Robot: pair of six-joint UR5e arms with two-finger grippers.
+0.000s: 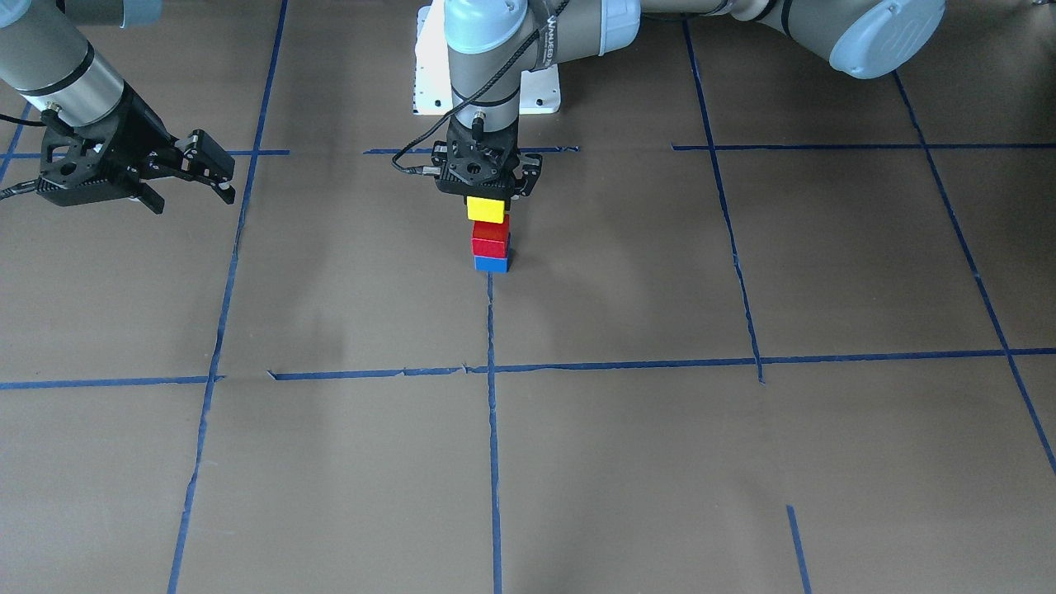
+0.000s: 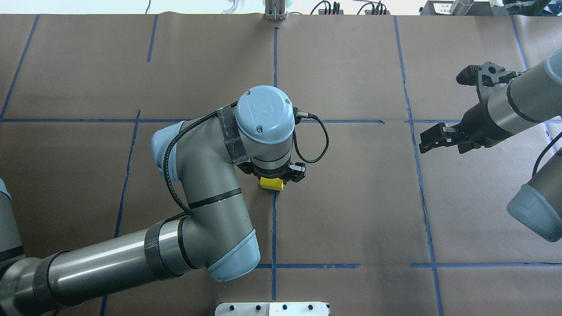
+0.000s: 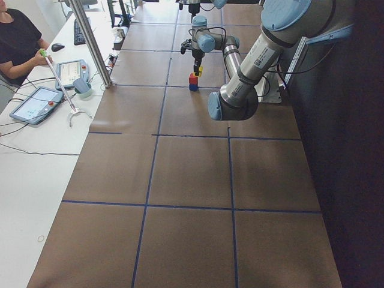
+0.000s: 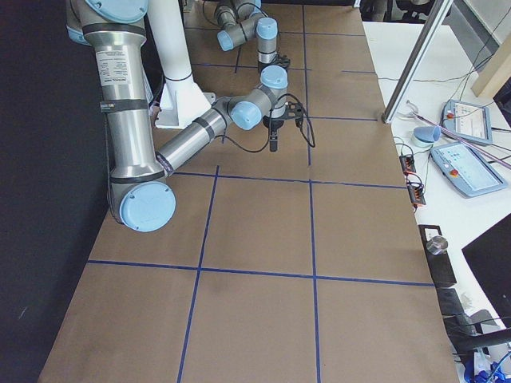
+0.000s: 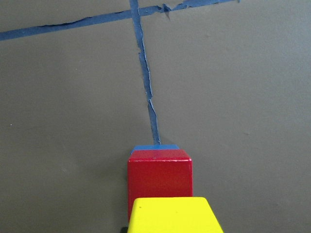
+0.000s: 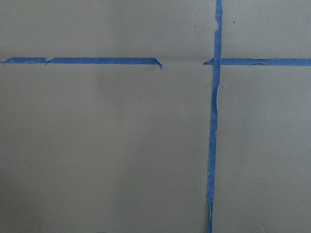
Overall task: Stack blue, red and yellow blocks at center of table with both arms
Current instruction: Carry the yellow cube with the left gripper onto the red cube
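A blue block (image 1: 491,264) lies on the brown table at the centre tape line with a red block (image 1: 490,238) on it. My left gripper (image 1: 487,200) points straight down over them, shut on a yellow block (image 1: 485,209), which sits at the red block's top, shifted slightly sideways. The left wrist view shows the yellow block (image 5: 172,216) above the red block (image 5: 159,174) and a strip of the blue block (image 5: 155,147). From overhead only the yellow block (image 2: 271,183) shows under the left gripper (image 2: 273,179). My right gripper (image 1: 191,200) is open and empty, far off to the side.
Blue tape lines (image 1: 492,371) divide the brown paper table into squares. The robot's white base plate (image 1: 429,74) is behind the stack. Operators' tablets and cables lie on the white side table (image 3: 36,102). The right wrist view shows only bare paper and a tape cross (image 6: 214,61).
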